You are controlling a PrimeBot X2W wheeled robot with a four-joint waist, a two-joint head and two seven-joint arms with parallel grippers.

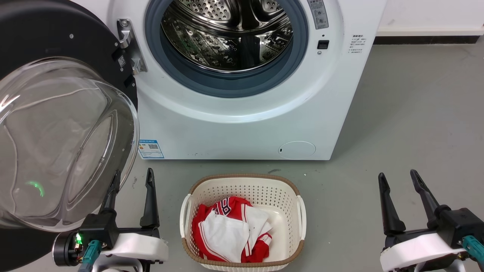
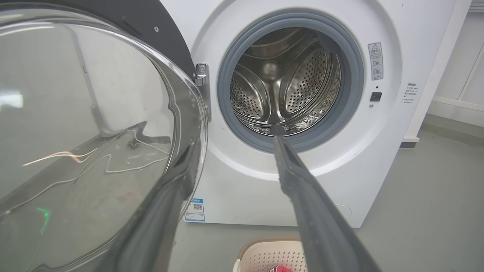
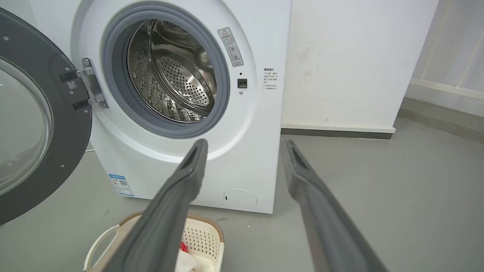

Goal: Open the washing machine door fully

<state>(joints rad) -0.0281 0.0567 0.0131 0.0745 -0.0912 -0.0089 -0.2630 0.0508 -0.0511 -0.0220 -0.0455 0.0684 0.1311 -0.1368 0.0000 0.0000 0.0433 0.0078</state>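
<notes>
Head view: parks left gripper (image 1: 133,172), right gripper (image 1: 397,173) splayed, empty, at bottom, probably leaving wide-open washing machine door (image 1: 60,124) free

The washing machine (image 1: 234,128) is set on the floor (image 1: 416,113), with the wall (image 1: 431,15) behind it. The drum (image 1: 227,34) is exposed in its front opening. The washing machine door (image 1: 56,132) is swung out to the left of that opening and is carried by the hinge (image 1: 130,47) at the opening's left edge. A small round flap (image 1: 297,149) is placed low on the front, right of centre. The basket (image 1: 242,177) is set on the floor just before the machine, between the two end effectors, and clothes (image 1: 230,230) are piled in it. The left end effector (image 1: 133,173) is held just beside the door's lower right edge; contact cannot be told. The right end effector (image 1: 397,174) is held well apart to the right, above the floor.
</notes>
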